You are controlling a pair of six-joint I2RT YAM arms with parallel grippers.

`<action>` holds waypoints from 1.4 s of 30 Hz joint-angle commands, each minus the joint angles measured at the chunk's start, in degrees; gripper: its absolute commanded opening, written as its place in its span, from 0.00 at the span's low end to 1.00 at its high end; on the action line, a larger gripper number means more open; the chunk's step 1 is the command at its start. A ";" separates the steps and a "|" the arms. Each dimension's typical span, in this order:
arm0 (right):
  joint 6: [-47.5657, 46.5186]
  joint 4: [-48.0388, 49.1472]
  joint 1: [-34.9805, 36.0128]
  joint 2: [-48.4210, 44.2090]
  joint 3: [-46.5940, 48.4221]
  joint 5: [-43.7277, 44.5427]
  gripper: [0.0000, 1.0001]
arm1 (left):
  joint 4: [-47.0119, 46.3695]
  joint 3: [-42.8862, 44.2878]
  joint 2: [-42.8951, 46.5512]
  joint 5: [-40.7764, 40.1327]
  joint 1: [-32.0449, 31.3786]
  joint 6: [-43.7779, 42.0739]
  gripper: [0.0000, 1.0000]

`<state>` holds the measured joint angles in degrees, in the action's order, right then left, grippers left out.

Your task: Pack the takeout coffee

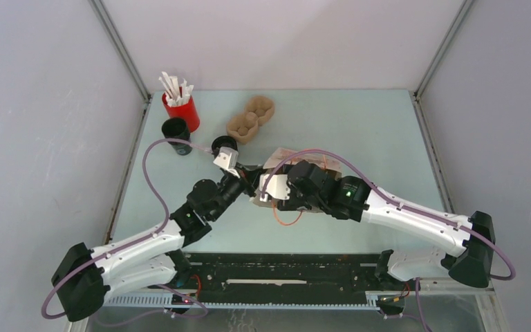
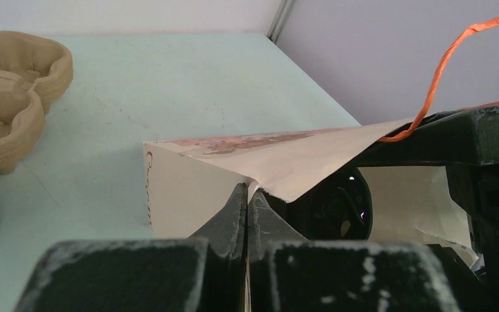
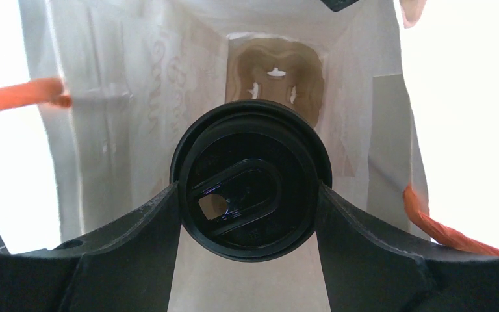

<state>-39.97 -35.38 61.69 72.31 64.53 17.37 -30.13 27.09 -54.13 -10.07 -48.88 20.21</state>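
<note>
Clamping takeout coffee [image 3: 252,140] inside paper bag [image 3: 136,84]: right claw [image 3: 250,198].

Red cup [image 1: 183,114] upright at far-left corner of pale green tabletop [image 1: 359,131], packed with white sticks [image 1: 174,86] fanning above rim. Black open-topped cup [image 1: 176,135] upright, touching or just beside red cup on nearer side. Squat black round piece [image 1: 219,144] near, to right of black cup. Tan moulded-pulp cup carrier [image 1: 250,119] further right toward far edge, lying diagonally, two wells showing. Plain grey walls [image 1: 34,104] on three sides.
</note>
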 commanded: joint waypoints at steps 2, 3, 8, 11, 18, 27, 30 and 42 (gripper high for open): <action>-4.77 -3.15 0.13 -2.18 0.17 -4.09 0.43 | 0.65 -3.15 2.76 0.55 -0.63 1.32 0.00; -4.77 -4.15 0.29 -2.13 0.19 -4.57 0.43 | 0.76 -3.45 3.20 0.42 -0.75 1.26 0.00; -4.31 -7.84 1.07 -2.08 -0.09 -3.70 0.43 | 2.92 -3.60 4.60 -0.62 -1.41 0.51 0.00; -5.70 -10.15 1.40 -2.00 -0.36 -2.74 0.43 | 3.70 -2.49 4.55 -1.44 -2.39 0.28 0.00; -5.82 -12.59 2.94 -1.51 -1.37 0.01 0.40 | 6.68 -0.03 2.69 -4.28 -5.08 0.44 0.00; -8.27 -3.73 3.91 -3.33 -6.71 5.63 0.40 | 5.23 -2.20 2.71 -7.44 -7.88 1.37 0.00; -9.38 -0.90 3.10 -2.77 -7.35 4.52 0.41 | 5.31 -2.34 2.56 -7.74 -8.43 2.24 0.00; -12.13 -1.98 0.71 -4.51 -7.32 2.94 0.40 | 3.45 -4.91 1.58 -11.61 -12.35 4.00 0.00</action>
<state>-50.76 -36.99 63.40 70.13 56.93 21.87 -26.06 24.53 -51.88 -19.51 -60.31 22.24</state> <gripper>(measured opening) 0.756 0.005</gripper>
